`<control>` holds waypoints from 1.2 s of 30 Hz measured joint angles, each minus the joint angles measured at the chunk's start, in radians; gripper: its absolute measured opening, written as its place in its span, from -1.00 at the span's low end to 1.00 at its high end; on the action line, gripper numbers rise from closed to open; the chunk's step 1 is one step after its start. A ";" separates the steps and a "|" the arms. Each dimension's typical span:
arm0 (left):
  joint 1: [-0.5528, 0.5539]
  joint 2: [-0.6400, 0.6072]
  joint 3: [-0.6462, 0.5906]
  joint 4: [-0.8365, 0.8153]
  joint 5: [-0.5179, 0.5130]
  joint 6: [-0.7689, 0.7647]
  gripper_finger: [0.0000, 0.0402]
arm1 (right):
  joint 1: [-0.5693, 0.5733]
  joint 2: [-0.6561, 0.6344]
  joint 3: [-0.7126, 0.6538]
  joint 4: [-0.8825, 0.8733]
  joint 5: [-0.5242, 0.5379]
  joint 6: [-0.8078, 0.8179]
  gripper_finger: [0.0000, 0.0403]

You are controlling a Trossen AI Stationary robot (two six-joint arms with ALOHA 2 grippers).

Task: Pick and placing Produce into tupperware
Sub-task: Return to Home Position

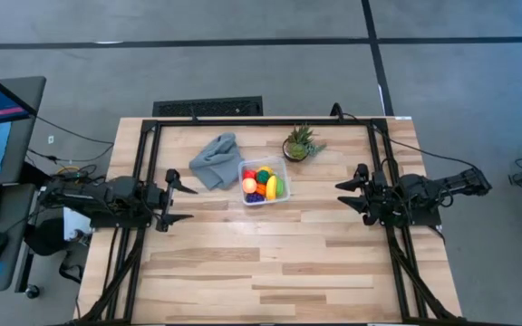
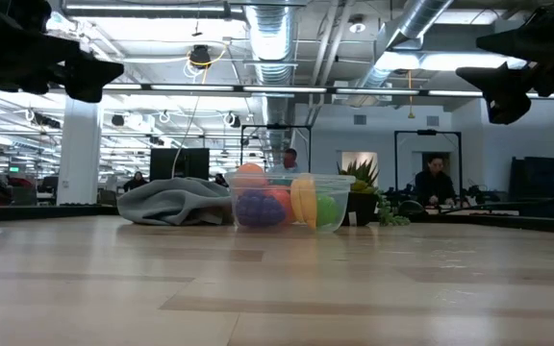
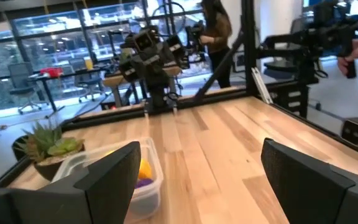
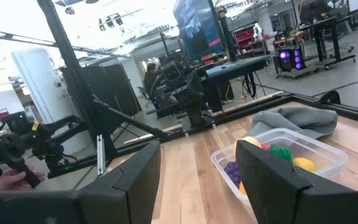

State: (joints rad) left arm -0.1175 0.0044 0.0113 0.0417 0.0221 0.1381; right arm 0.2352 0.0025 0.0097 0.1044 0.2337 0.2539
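The clear tupperware [image 1: 282,164] stands on the table's far half, near its middle, with the produce [image 1: 263,183] inside it: red, orange, yellow, green and purple pieces. The low view shows the tupperware [image 2: 291,179] resting on its base, produce [image 2: 258,208] behind its wall. My left gripper [image 1: 187,201] is open at the table's left edge, level, pointing at the tupperware [image 3: 148,193]. My right gripper [image 1: 344,194] is open at the right edge, also level and facing the tupperware [image 4: 328,152]. Neither has anything between its fingers.
A crumpled grey cloth [image 1: 216,161] lies just left of the tupperware. A small spiky potted plant [image 1: 300,145] stands behind it to the right. The near half of the wooden table [image 1: 270,272] is bare. People show in the room beyond.
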 joint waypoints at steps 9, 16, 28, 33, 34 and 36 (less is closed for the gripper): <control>-0.001 0.000 0.000 -0.013 -0.028 0.007 0.61 | 0.000 0.000 0.000 0.000 0.000 0.008 0.16; -0.001 0.000 0.000 -0.014 -0.033 0.007 0.61 | 0.000 0.000 0.000 -0.003 0.000 0.008 0.16; -0.001 0.000 -0.001 -0.014 -0.035 -0.011 0.61 | 0.000 0.004 0.001 -0.076 -0.083 -0.055 0.16; -0.001 0.000 -0.001 -0.015 -0.035 -0.006 0.61 | 0.000 0.004 0.001 -0.080 -0.106 -0.206 0.16; -0.001 0.000 -0.001 -0.015 -0.035 -0.006 0.61 | 0.000 0.004 0.001 -0.085 -0.130 -0.224 0.16; -0.001 0.000 -0.001 -0.015 -0.035 -0.006 0.61 | -0.002 0.004 0.001 -0.099 -0.204 -0.244 0.16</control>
State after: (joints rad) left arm -0.1184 0.0044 0.0101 0.0263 -0.0128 0.1319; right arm 0.2330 0.0063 0.0109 0.0055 0.0297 0.0095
